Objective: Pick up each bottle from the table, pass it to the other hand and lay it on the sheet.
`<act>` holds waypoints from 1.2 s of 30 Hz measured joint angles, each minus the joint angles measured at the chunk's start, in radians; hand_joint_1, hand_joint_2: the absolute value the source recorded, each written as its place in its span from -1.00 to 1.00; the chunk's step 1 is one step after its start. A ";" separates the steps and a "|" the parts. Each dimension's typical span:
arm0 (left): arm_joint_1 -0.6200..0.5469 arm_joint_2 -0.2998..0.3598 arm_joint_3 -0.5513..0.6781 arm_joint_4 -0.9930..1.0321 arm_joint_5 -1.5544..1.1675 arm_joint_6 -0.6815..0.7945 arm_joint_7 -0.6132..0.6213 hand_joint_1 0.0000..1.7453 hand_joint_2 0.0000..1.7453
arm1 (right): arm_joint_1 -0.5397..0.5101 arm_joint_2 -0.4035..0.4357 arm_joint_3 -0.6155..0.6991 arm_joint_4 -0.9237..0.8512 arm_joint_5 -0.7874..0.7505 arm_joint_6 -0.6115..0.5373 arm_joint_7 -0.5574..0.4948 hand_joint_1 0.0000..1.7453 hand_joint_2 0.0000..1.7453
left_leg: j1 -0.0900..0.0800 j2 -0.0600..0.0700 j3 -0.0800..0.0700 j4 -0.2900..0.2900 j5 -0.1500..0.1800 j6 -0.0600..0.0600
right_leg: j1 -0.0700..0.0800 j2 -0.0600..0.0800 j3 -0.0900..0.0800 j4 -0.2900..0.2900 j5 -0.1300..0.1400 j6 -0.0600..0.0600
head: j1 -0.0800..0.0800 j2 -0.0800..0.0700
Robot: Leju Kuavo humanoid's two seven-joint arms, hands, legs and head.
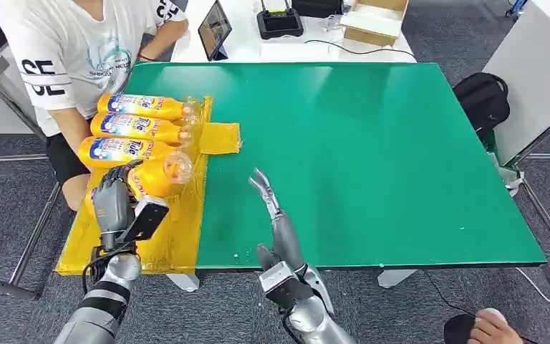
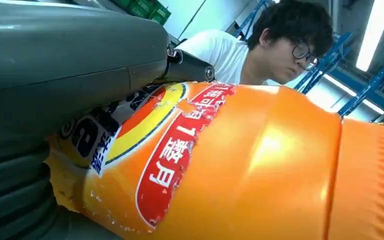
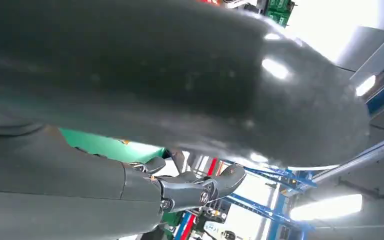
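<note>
Left hand [image 1: 112, 203] grips bottle [image 1: 159, 176] (over yellow sheet [image 1: 179, 236]).

Three bottles [image 1: 137, 127] lie side by side on the sheet [image 1: 175, 236] at the table's [image 1: 372, 158] left edge. A fourth bottle [image 1: 159, 176] lies nearest, the left hand [image 1: 111, 202] on it.

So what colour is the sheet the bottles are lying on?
Yellow; the sheet shows best in the head view.
</note>
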 measured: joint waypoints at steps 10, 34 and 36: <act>-0.136 0.093 0.013 0.250 -0.617 -0.060 0.182 1.00 1.00 | -0.016 -0.009 0.001 0.000 -0.013 0.010 -0.008 -1.00 -1.00 | 0.000 0.001 0.001 0.000 0.001 -0.001 | 0.000 0.001 0.000 0.001 0.001 0.000 | 0.000 0.000; -0.361 0.207 -0.083 0.570 -0.654 -0.342 0.301 -0.36 1.00 | -0.025 -0.013 0.023 0.030 -0.005 0.024 0.016 -1.00 -1.00 | 0.001 0.000 0.001 0.000 0.001 -0.002 | 0.000 0.000 0.001 0.001 0.000 0.000 | 0.000 0.000; -0.360 0.207 -0.074 0.572 -0.629 -0.351 0.290 -1.00 1.00 | -0.024 -0.013 0.023 0.031 -0.010 0.024 0.019 -1.00 -1.00 | 0.001 0.000 0.001 0.000 0.001 -0.001 | 0.000 0.000 0.001 0.001 0.000 0.000 | 0.000 0.000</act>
